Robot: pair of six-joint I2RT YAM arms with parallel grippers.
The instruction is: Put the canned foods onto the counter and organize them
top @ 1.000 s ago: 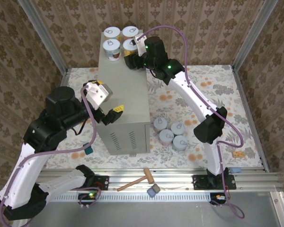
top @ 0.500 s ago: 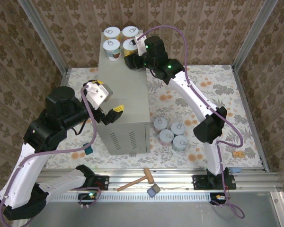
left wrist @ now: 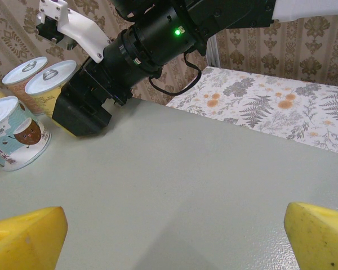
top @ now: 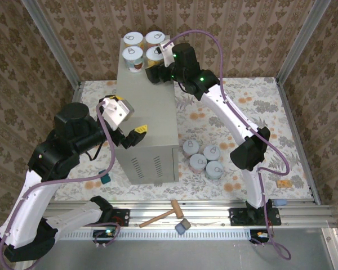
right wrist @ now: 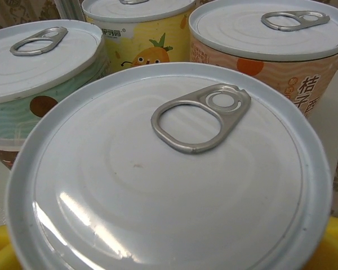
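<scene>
where counter [top: 149, 107] ends, four cans [top: 134, 54] cluster

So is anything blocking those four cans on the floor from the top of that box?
Nothing visible between the four floor cans and the counter beside them; the left gripper hovers open over its near-left corner.

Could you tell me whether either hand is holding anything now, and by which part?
The left hand is open and empty. The right hand flanks the sides of the nearest can on the counter; it is opening to let it go.
</scene>
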